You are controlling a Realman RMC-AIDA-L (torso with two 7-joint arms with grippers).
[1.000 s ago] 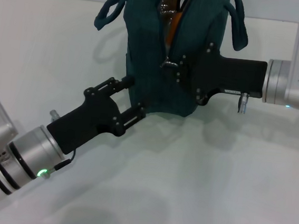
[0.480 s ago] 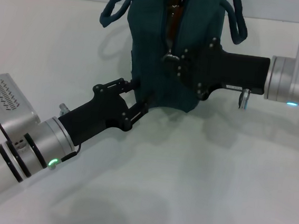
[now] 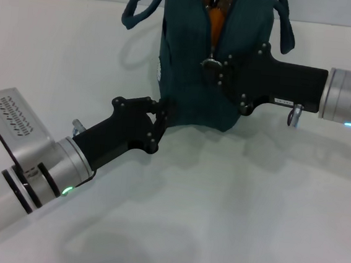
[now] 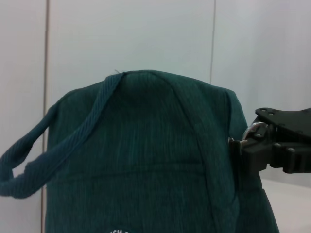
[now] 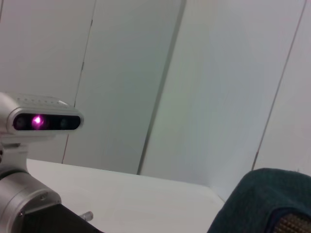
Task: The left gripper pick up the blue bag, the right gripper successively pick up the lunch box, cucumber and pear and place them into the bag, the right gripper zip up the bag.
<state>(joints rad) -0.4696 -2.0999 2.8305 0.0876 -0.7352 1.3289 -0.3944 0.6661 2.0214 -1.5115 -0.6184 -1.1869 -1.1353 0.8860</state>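
Observation:
The blue bag [image 3: 184, 76] stands upright on the white table, its top running out of the head view. My left gripper [image 3: 162, 121] is shut on the bag's lower left corner. My right gripper [image 3: 222, 67] reaches in from the right and is shut on the metal zipper pull [image 3: 209, 64] partway up the bag's near side. Above the pull the zipper gapes, and the orange-yellow pear [image 3: 216, 20] shows inside. The lunch box and cucumber are hidden. The left wrist view shows the bag's side [image 4: 146, 160] and the ring pull [image 4: 256, 131] at the right gripper's tip.
Two loop handles [image 3: 141, 4] [image 3: 286, 27] hang off the bag's top on either side. The white table [image 3: 230, 205] spreads in front of the bag. A white panelled wall [image 5: 194, 73] stands behind. The left arm's wrist camera [image 5: 46, 121] shows in the right wrist view.
The left gripper's fingers, spread beside the bag's corner a second ago, have closed on it. The bag and the right gripper with the zipper pull have shifted slightly right.

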